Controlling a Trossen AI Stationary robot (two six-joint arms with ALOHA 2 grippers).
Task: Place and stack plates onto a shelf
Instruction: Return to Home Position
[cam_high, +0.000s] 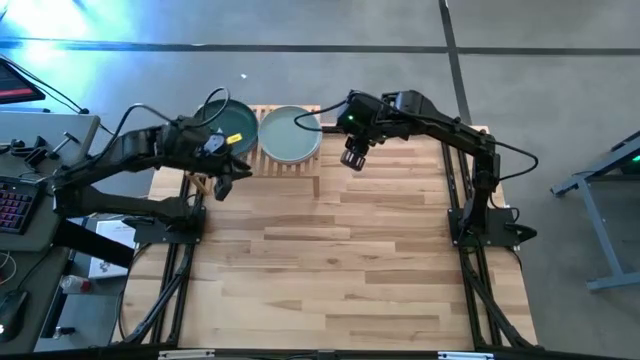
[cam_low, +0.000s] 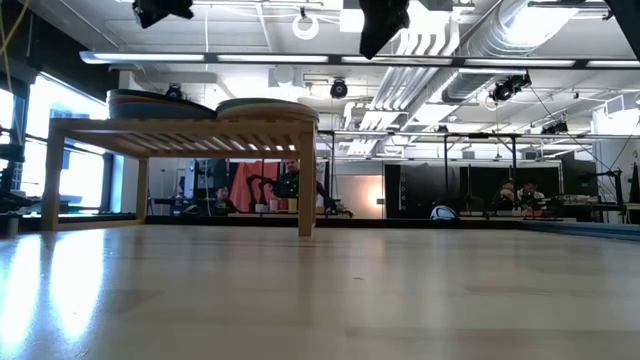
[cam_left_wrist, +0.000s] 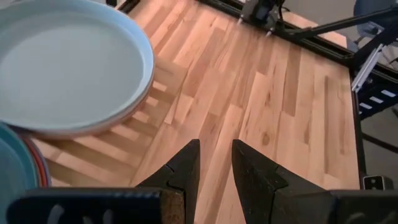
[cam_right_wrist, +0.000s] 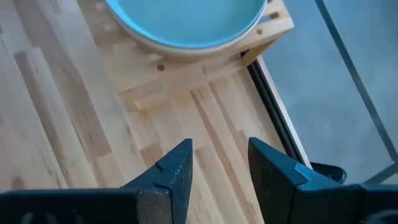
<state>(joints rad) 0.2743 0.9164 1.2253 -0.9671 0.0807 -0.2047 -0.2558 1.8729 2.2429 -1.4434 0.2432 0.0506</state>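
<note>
All visible plates (cam_high: 290, 132) lie stacked on the shelf (cam_high: 285, 166), between the left gripper (cam_high: 222, 187) at its front-left corner and the right gripper (cam_high: 352, 160) off its right end, both jaws parted and empty.

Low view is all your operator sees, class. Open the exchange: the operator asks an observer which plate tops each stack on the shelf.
Observer: A dark teal plate tops the stack by the left arm, a sage green plate the other.
Operator: Is the left pincer holding anything?
Observer: No; the left pincer is open and empty.
Operator: And the right?
Observer: The right pincer is open and empty, above the tabletop beside the shelf.
</note>
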